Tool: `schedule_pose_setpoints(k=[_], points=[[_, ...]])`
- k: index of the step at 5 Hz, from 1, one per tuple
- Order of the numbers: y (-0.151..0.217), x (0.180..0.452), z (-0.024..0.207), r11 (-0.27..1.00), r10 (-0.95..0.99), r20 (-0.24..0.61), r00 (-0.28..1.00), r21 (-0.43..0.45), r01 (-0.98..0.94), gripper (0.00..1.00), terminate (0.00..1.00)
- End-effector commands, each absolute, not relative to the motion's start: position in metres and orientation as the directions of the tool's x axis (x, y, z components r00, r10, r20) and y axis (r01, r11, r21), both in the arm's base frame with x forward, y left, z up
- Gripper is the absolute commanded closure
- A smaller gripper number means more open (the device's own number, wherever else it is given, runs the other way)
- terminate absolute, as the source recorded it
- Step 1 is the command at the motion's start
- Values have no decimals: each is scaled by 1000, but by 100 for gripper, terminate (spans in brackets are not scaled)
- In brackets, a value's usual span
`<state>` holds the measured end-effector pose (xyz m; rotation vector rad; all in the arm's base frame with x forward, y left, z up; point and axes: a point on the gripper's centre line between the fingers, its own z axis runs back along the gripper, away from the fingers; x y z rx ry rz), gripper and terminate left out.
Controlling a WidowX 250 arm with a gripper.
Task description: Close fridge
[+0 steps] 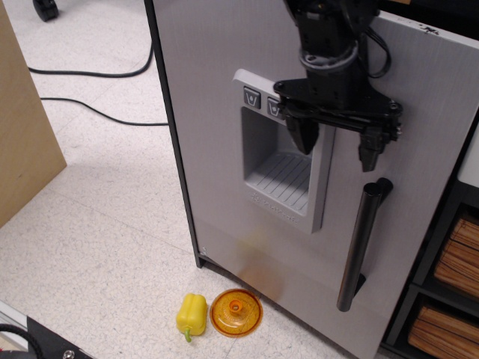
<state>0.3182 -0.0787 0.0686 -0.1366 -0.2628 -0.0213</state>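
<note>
While the fridge [224,149] door looks nearly shut, full closure cannot be confirmed. Gripper [338,147], jaws apart, holds nothing, handle [361,247] at 5 o'clock.

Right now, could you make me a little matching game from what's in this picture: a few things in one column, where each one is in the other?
Things:
1. yellow toy pepper
2. black bar handle
3. woven baskets
4. black cable

Places:
A. in dark shelves at the right edge
B. on the floor beside an orange disc
C. across the floor, upper left
D. on the fridge door, right side

Pairs: 1-B, 2-D, 3-A, 4-C
</note>
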Motion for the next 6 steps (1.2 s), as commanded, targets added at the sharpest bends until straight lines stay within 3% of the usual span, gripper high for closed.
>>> schedule_pose_setpoints(k=[1,6], points=[[-82,342,84,985,-39,396,917,-138,102,0,0],[-86,365,86,988,5,435,900,-139,62,0,0]])
